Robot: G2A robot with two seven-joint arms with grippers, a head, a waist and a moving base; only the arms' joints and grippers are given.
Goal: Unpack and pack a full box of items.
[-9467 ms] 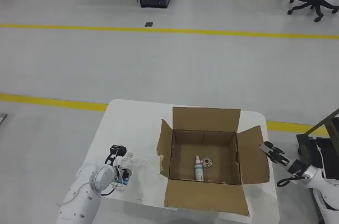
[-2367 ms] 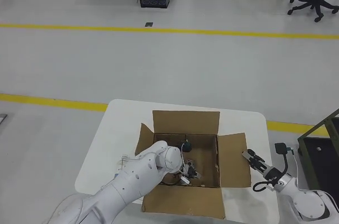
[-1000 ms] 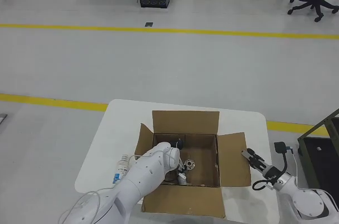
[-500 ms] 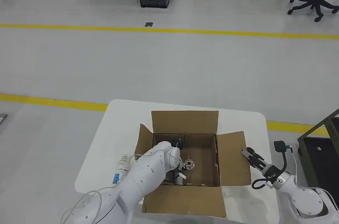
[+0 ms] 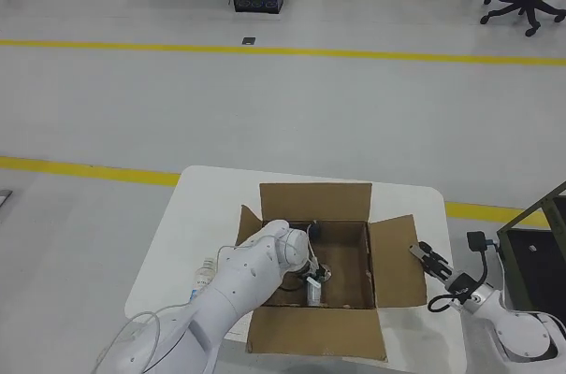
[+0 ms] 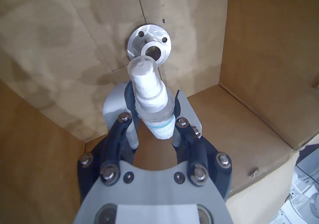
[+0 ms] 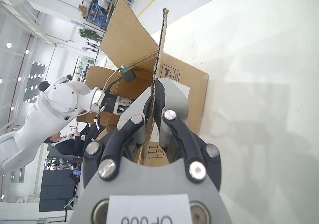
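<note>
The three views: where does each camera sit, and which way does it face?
Top view: above the arms, looking down at table and open box; both arms show.
Left wrist view: on the left wrist, facing the box floor; left hand shows, shut on a spray bottle.
Right wrist view: on the right wrist, facing along a box flap; right hand shows, clamped on it.
Shared: top and right wrist views both show the left arm inside the box.

I count 1 cardboard box (image 5: 315,329) with 4 flaps (image 5: 315,199), all open. Inside it: 1 spray bottle (image 6: 152,100) and 1 metal flange (image 6: 149,45), so 2 items. Outside on the worktop (image 5: 208,206): 1 clear bottle (image 5: 204,278). Totals: 2 bottles, 1 flange, 1 box.
</note>
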